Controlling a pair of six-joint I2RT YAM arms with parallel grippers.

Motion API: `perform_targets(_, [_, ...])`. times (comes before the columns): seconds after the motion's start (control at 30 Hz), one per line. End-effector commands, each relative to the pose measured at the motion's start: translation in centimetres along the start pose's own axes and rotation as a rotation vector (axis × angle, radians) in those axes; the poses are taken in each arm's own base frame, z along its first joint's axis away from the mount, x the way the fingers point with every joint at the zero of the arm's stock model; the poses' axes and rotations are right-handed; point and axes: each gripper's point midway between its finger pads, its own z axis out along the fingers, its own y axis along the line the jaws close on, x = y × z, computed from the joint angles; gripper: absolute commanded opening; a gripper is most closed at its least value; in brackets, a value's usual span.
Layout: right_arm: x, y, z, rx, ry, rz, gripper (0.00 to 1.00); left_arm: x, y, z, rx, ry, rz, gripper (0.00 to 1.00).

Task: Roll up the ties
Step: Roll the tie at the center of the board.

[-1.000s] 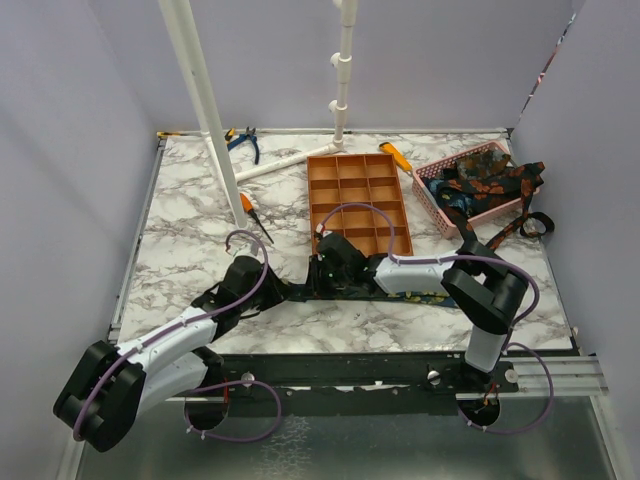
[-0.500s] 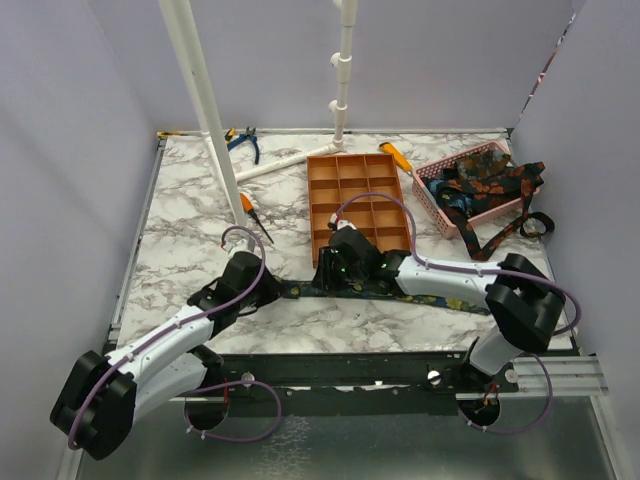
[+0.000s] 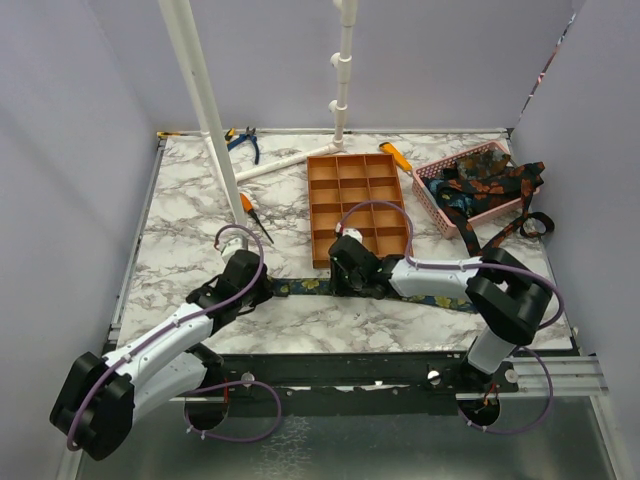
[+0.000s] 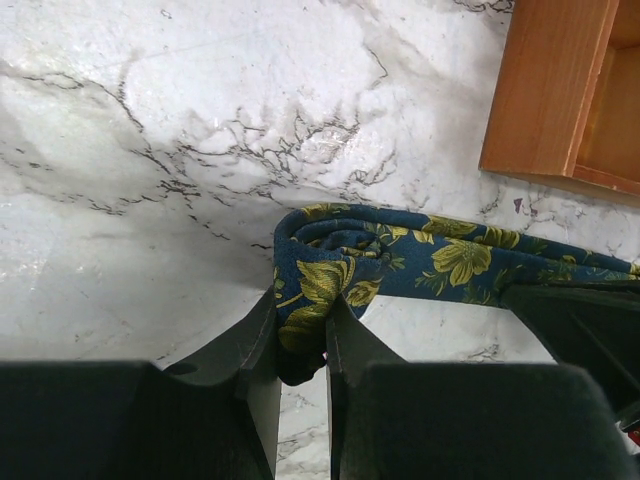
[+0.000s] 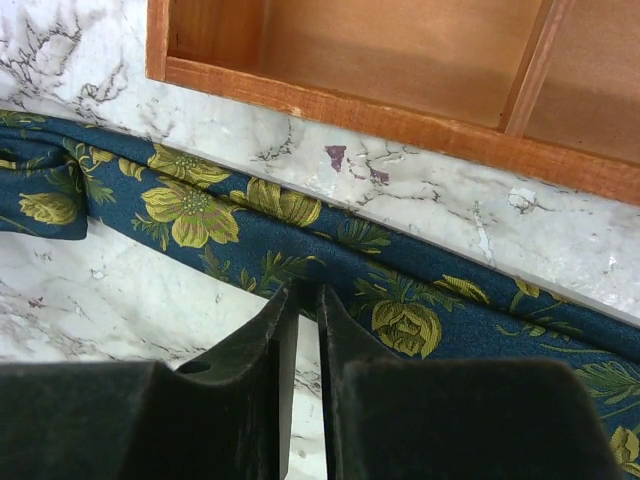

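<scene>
A navy tie with yellow-gold flowers (image 3: 400, 290) lies flat across the near part of the marble table, just in front of the orange tray. My left gripper (image 3: 266, 289) is shut on the tie's folded left end (image 4: 330, 255), which bunches up between the fingers (image 4: 302, 300). My right gripper (image 3: 345, 281) sits further right along the same tie. Its jaws are almost together, and their tips pinch the tie's near edge (image 5: 300, 292). The fabric (image 5: 420, 270) runs flat to both sides. More ties (image 3: 480, 180) are piled in the pink basket.
The orange compartment tray (image 3: 322, 205) stands right behind the tie, and its wall shows in both wrist views (image 5: 400, 115). The pink basket (image 3: 432, 200) is at the back right, with ties (image 3: 515, 228) trailing onto the table. White pipes (image 3: 205, 110), pliers (image 3: 243, 141), a screwdriver (image 3: 250, 213) and an orange cutter (image 3: 398, 157) lie behind.
My right gripper has slid right along the tie, from near its left end toward the tray's front middle. My left gripper has stayed on the folded end, shifting only slightly.
</scene>
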Motion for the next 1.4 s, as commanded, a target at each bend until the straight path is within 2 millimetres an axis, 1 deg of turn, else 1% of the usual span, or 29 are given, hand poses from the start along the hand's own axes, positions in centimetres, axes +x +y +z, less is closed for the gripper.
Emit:
perform_targets(0.0, [3.4,-2.2,0.3,0.050,0.080,-0.020,0.17,-1.6,0.5,-0.5,-0.055,-0.059,-0.007,0.00])
perform_targets(0.07, [4.3,-2.0,0.2,0.033,0.098,-0.026,0.17,-2.0,0.8,-0.8,-0.084,-0.063,0.011,0.00])
perform_targets(0.17, [5.9,-1.2,0.2,-0.001,0.130,-0.036,0.17,-2.6,1.5,-1.3,-0.139,-0.069,0.048,0.00])
perform_targets(0.3, [6.7,-0.3,0.0,-0.010,0.140,-0.035,0.19,-2.6,1.7,-1.6,-0.193,-0.071,0.095,0.00])
perform_targets(0.4, [5.8,-0.3,-1.1,-0.009,0.094,-0.009,0.30,-2.5,1.6,-2.0,-0.257,-0.076,0.178,0.00])
perform_targets(0.47, [5.1,-0.3,-2.0,-0.012,0.063,-0.006,0.37,-2.9,1.3,-2.4,-0.297,-0.094,0.236,0.00])
perform_targets(0.53, [4.4,-0.3,-3.0,-0.018,0.036,-0.007,0.42,-3.4,1.1,-2.9,-0.343,-0.110,0.295,0.00])
perform_targets(0.67, [3.6,-0.5,-5.0,-0.030,-0.006,0.001,0.46,-4.1,1.1,-3.7,-0.445,-0.114,0.408,0.00])
perform_targets(0.83, [3.4,-1.4,-7.0,-0.031,-0.046,0.039,0.46,-4.8,1.6,-4.2,-0.543,-0.158,0.499,0.00])
perform_targets(0.93, [3.6,-2.2,-8.1,-0.033,-0.069,0.059,0.46,-4.6,1.9,-4.0,-0.584,-0.166,0.543,0.00])
perform_targets(1.0, [3.5,-2.7,-8.9,-0.031,-0.088,0.069,0.46,-4.2,1.5,-3.7,-0.593,-0.166,0.576,0.00])
perform_targets(1.1, [3.3,-3.3,-10.0,-0.025,-0.118,0.095,0.46,-3.0,0.8,-2.9,-0.609,-0.172,0.652,0.00])
perform_targets(1.23, [2.5,-3.7,-11.6,-0.037,-0.174,0.133,0.46,-1.4,0.1,-2.0,-0.647,-0.176,0.764,0.00])
perform_targets(1.37, [1.9,-4.0,-12.9,-0.043,-0.214,0.150,0.46,-0.4,-0.7,-1.4,-0.662,-0.197,0.843,0.00])
